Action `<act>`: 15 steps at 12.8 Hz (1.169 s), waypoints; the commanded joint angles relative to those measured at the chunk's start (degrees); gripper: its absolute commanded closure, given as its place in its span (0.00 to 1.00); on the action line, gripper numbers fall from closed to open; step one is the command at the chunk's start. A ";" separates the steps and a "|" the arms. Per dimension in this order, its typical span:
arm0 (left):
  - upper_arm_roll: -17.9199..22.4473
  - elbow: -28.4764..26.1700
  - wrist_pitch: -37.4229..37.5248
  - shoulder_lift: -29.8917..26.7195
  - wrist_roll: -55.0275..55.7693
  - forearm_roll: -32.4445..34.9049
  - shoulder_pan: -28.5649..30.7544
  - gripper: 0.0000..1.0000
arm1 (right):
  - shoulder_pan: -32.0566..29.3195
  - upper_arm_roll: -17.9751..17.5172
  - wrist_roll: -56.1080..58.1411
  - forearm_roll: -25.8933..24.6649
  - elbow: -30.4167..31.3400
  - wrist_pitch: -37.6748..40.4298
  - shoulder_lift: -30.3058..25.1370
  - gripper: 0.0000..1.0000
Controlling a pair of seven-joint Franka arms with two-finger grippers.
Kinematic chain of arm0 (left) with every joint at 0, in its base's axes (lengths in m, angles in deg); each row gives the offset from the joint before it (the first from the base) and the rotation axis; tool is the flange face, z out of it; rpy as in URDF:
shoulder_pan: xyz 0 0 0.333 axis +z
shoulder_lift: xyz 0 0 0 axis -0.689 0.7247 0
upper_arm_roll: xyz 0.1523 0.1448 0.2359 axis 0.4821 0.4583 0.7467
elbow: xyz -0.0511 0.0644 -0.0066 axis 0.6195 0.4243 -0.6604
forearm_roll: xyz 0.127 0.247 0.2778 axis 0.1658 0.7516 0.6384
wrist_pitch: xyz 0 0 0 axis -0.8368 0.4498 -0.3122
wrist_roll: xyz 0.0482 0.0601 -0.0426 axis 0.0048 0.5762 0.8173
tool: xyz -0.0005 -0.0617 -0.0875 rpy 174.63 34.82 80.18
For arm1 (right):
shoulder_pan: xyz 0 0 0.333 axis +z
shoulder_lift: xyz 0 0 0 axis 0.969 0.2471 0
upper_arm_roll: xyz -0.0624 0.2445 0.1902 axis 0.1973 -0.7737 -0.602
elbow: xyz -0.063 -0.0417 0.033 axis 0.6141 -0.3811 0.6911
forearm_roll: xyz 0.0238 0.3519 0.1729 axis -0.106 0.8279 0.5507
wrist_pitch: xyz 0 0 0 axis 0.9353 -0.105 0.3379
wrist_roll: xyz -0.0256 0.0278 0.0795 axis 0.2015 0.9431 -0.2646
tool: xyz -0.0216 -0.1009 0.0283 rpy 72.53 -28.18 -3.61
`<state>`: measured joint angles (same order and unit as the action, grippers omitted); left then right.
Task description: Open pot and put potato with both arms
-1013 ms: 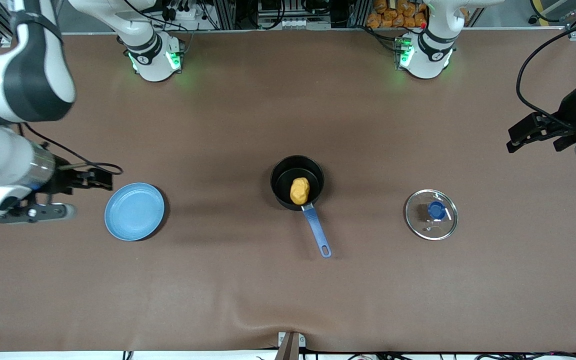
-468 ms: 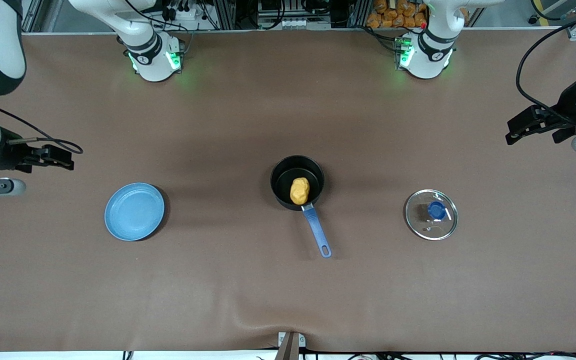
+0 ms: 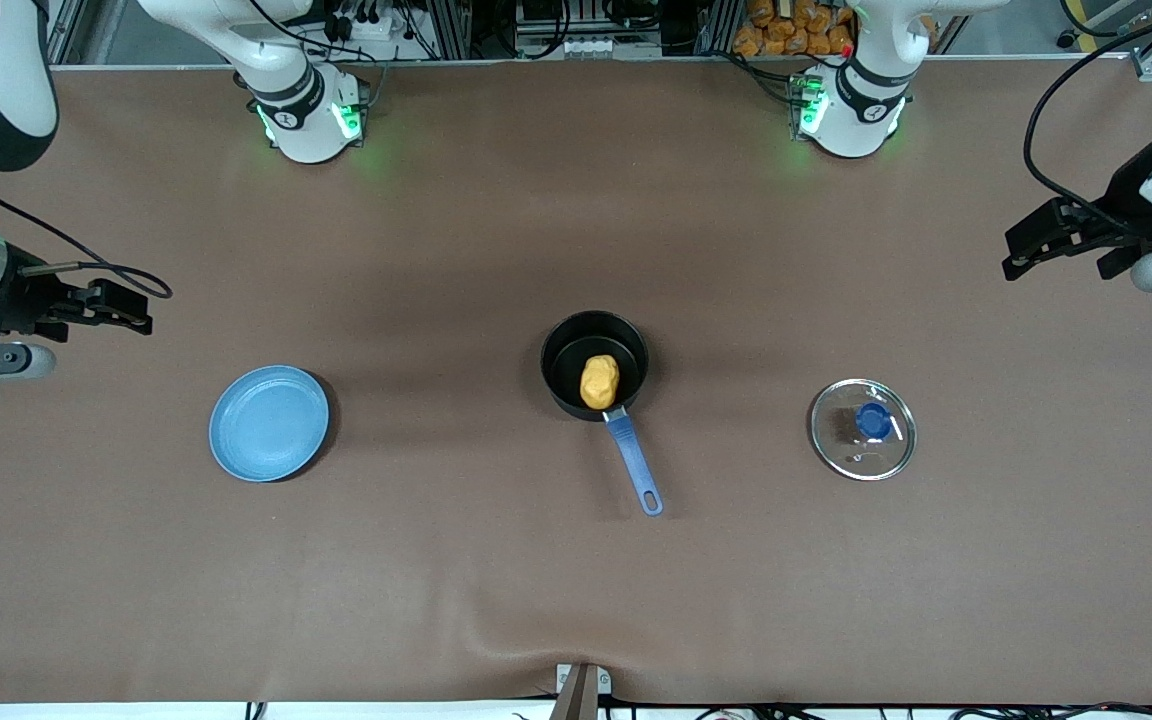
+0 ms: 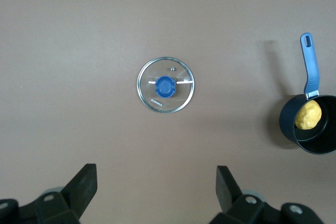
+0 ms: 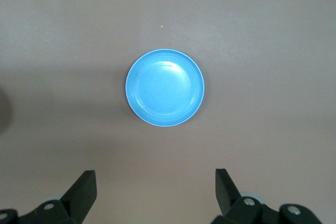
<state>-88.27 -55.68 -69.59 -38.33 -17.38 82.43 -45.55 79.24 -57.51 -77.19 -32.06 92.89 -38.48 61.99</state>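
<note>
1. The small round black saucepan with a long blue handle [image 3: 596, 365] sits mid-table, uncovered. Its handle runs toward about 5 o'clock in the front view, the looped end nearest that camera.
2. The lumpy yellow-orange potato [image 3: 599, 381] lies inside the saucepan, against the wall on the handle side. Its long axis is roughly 12-to-6.
3. The round glass lid with a blue knob [image 3: 863, 429] lies flat on the brown table [image 3: 576, 580], well apart from the saucepan, toward the left arm's end.
4. The flat blue plate [image 3: 269, 422] rests bare toward the right arm's end, at about 9 o'clock from the saucepan.
5. The left gripper [image 4: 156, 184] hangs over the table's left-arm end, fingers spread wide with nothing between them; the lid lies at about 7 o'clock from it.
6. The right gripper [image 5: 155, 186] hangs over the right-arm end, fingers likewise parted and empty; the plate lies at about 4 o'clock from it.
7. Both steps look complete, so nothing remains to be reached for. The left arm is nearer the lid.
</note>
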 commanded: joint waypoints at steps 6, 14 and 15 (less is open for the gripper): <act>-1.21 -1.68 1.12 -2.39 0.75 0.25 -0.37 0.00 | -2.75 -3.92 -0.31 -0.40 2.20 -0.16 -2.94 0.00; -1.91 -5.29 4.28 -6.70 2.07 0.34 1.21 0.00 | -3.28 -4.01 -0.49 -0.31 2.72 -0.34 -4.52 0.00; -1.91 -5.03 5.15 -6.62 2.33 0.77 1.03 0.00 | -3.54 -4.01 -0.49 -0.31 2.99 -0.51 -5.30 0.00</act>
<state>-89.77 -59.41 -65.66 -42.85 -15.79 82.43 -44.73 77.39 -60.34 -77.26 -32.06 93.26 -38.42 60.19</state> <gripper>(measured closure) 0.000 0.000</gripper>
